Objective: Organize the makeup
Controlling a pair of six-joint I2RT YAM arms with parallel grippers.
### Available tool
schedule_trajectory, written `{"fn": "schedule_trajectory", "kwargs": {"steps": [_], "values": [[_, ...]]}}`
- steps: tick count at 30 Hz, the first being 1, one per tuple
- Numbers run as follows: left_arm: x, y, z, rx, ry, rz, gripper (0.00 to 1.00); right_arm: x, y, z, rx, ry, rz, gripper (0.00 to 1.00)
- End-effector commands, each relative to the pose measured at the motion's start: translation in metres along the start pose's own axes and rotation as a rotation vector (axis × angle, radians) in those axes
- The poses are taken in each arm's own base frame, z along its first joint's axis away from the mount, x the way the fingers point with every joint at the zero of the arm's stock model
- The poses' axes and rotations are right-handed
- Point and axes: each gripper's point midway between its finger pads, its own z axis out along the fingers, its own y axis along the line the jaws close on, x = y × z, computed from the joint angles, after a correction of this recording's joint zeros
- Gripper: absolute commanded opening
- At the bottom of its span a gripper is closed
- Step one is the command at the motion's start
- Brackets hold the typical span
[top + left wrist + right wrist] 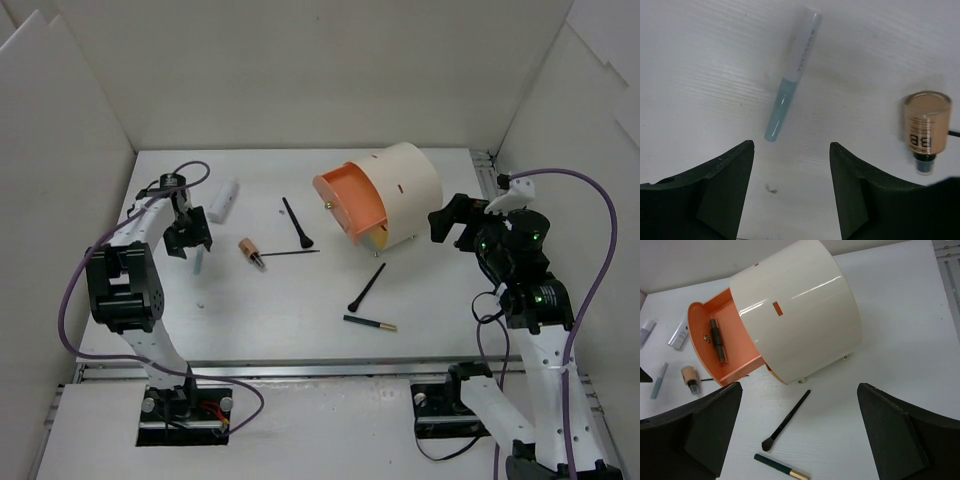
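Observation:
The makeup lies scattered on the white table. A pale slim pen [790,80] [198,262] lies just beyond my left gripper's [791,146] [189,240] tips. That gripper is open with only bare table between its fingers. A stubby tan bottle [926,125] [248,250] lies to its right, and a white tube [223,198] behind it. Two black brushes [297,222] [367,287] and a dark gold-ended pencil [369,322] lie mid-table. My right gripper [799,386] [450,222] stands wide open and empty, high up at the right of the table.
A big cream cylinder [405,190] [800,310] lies on its side at the back right. Its orange drawer [350,205] [735,362] is pulled out with a dark slim item [716,337] inside. White walls enclose the table on three sides.

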Motion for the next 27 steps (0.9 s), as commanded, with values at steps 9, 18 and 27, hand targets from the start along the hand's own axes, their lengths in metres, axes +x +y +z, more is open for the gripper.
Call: {"fn": "schedule_trajectory", "kwargs": {"steps": [9,18,27], "values": [[-0.008,0.021,0.033,-0.086,0.058,0.076,0.47,-0.012,0.005,0.002,-0.027,-0.051,-0.025,0.98],[-0.002,0.022,0.058,-0.117,0.105,0.063,0.23,-0.013,0.004,0.005,-0.018,-0.046,-0.025,0.98],[-0.022,-0.004,0.015,-0.001,-0.017,0.030,0.00,-0.016,0.003,0.005,-0.013,-0.052,-0.027,0.98]]}}
